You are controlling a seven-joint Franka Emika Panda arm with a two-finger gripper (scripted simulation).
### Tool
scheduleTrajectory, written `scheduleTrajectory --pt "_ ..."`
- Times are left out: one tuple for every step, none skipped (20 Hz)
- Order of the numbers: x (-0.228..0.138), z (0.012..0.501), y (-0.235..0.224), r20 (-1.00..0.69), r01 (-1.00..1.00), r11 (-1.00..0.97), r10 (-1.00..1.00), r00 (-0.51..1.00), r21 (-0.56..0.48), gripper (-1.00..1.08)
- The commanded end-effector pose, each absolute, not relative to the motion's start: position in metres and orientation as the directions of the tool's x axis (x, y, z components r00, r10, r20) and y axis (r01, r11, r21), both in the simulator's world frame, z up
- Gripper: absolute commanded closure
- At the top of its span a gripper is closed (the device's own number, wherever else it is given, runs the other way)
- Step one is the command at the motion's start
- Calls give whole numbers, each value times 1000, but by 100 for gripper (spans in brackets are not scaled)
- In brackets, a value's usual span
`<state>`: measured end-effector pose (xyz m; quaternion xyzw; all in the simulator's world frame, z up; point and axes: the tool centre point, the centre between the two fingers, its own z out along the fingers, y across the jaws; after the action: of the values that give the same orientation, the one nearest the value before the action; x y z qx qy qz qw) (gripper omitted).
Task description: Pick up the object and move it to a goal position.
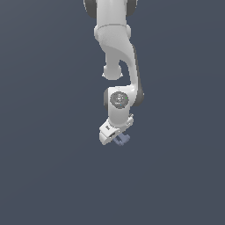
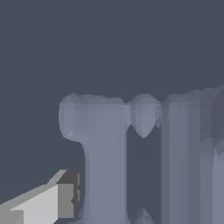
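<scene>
The object (image 1: 122, 139) is a small pale blue-lavender piece with ridged edges. In the exterior view it pokes out just below and to the right of my white gripper (image 1: 115, 135), which is tilted over it. In the wrist view the object (image 2: 105, 148) fills much of the picture, very close, with a T-shaped stem and a wider bar beside it. One of the gripper's fingers (image 2: 59, 200) shows right against the stem. The other finger is hidden, so I cannot tell whether the jaws are closed on the object.
The white arm (image 1: 118, 52) comes down from the top of the exterior view. All around is a plain dark grey-blue surface (image 1: 44, 176). No goal marker shows.
</scene>
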<state>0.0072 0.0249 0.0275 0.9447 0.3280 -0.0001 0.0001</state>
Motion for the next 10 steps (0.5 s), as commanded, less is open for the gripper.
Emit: scheduleTrajectory --pt "8 23 25 0 620 -784 620 784 0 -92" --pt "8 23 25 0 620 -784 620 784 0 -92" --pt "8 23 25 0 620 -784 620 784 0 108" --pt "8 23 25 0 620 -784 620 784 0 108" --pt "8 23 25 0 620 -784 620 784 0 108" --pt "8 23 25 0 620 -784 620 784 0 108" --pt "8 23 25 0 620 -784 620 784 0 108" --pt "8 23 25 0 620 -784 620 784 0 108" --pt "8 23 25 0 620 -784 620 784 0 108" --pt "8 23 25 0 620 -784 620 784 0 108"
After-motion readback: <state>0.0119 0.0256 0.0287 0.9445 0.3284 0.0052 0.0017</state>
